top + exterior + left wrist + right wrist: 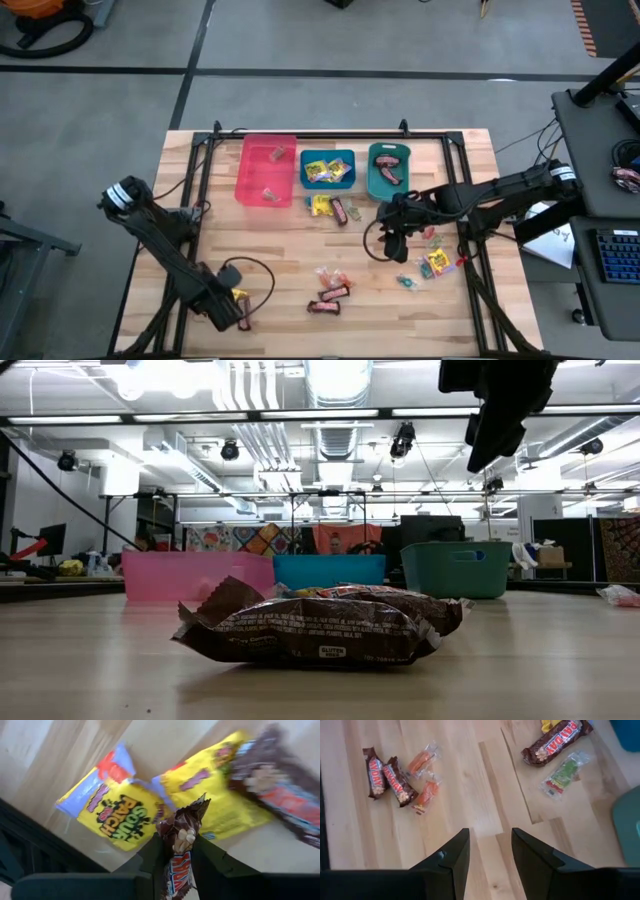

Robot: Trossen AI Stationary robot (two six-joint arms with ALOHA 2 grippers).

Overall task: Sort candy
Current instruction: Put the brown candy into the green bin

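High view: left claw (238,312) sits at the lower left of the surface (280,260), right claw (393,243) hovers right of centre; candy is scattered mid-frame, with some already in the blue bin (328,169).

Left wrist view: the fingers are clenched on a brown bar (181,851) by one end only, so it could swing or slip out on the lift.

Right wrist view: right claw (490,851) is partly open, nothing in it, bars (388,777) well off to the upper left.
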